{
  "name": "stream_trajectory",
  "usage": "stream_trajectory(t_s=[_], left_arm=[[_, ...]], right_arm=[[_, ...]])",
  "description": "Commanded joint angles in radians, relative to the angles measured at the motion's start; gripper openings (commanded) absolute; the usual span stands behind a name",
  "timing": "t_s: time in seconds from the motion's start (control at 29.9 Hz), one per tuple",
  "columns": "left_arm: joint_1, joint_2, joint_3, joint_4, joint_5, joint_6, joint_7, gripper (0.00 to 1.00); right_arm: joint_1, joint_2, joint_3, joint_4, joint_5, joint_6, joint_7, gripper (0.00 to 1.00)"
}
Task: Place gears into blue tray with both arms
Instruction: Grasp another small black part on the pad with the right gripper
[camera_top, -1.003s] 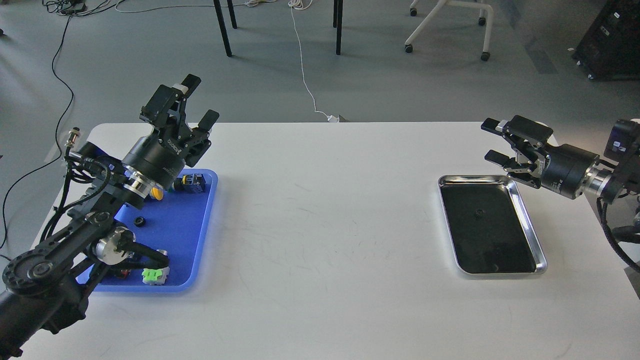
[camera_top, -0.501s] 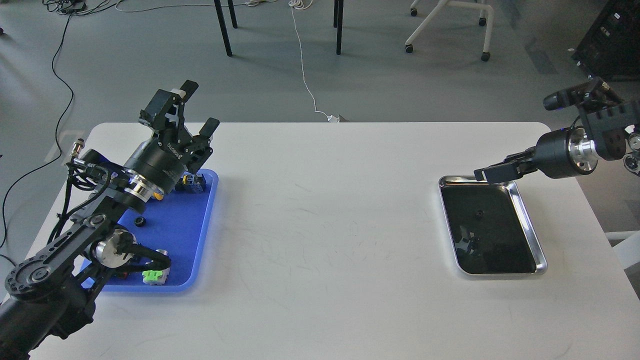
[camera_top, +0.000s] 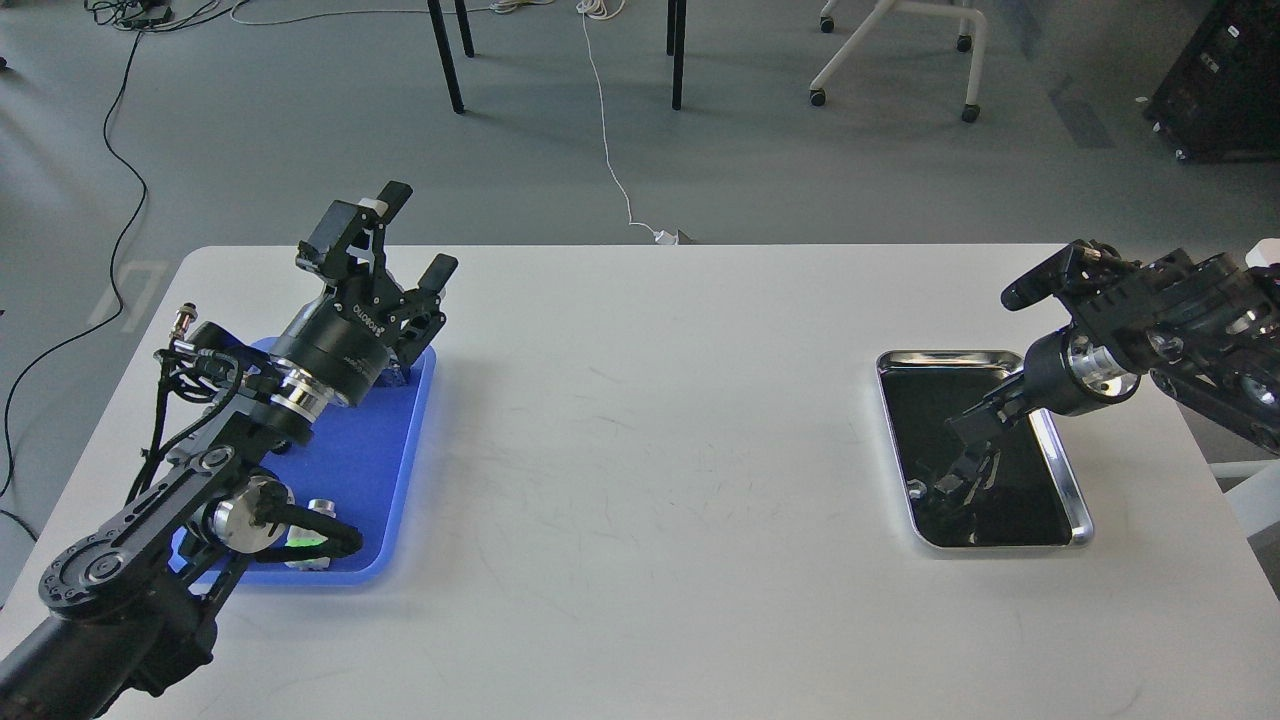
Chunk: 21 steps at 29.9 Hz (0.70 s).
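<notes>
Left gripper (camera_top: 408, 240): fingers spread, empty, above blue tray (camera_top: 385, 450) far edge.
Right gripper (camera_top: 975, 430): over metal tray (camera_top: 1060, 470); finger state indiscernible.
Gears: none visible; progress possibly incomplete.

Blue tray (camera_top: 385, 455) sits at left end of worktop (camera_top: 650, 480); metal tray (camera_top: 1060, 470) at right end, well apart. Left claw (camera_top: 408, 232) raised over blue tray's far edge. Right claw (camera_top: 975, 432) reaches down over metal tray. Push-button switch (camera_top: 312, 520) in blue tray's near corner.
</notes>
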Motion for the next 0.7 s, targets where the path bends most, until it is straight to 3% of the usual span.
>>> stream_trajectory(t_s=[0.0,0.67], left_arm=[[0.001,-0.001,0.000,0.000,0.000,0.000,-0.001,0.98],[0.001,0.000,0.000,0.000,0.000,-0.026,0.000,0.98]], right_arm=[[-0.029,0.010,0.002,-0.007,0.001,-0.023,0.000,0.92],[-0.030,0.095,-0.005,-0.093,0.014,-0.025,0.000,0.71]])
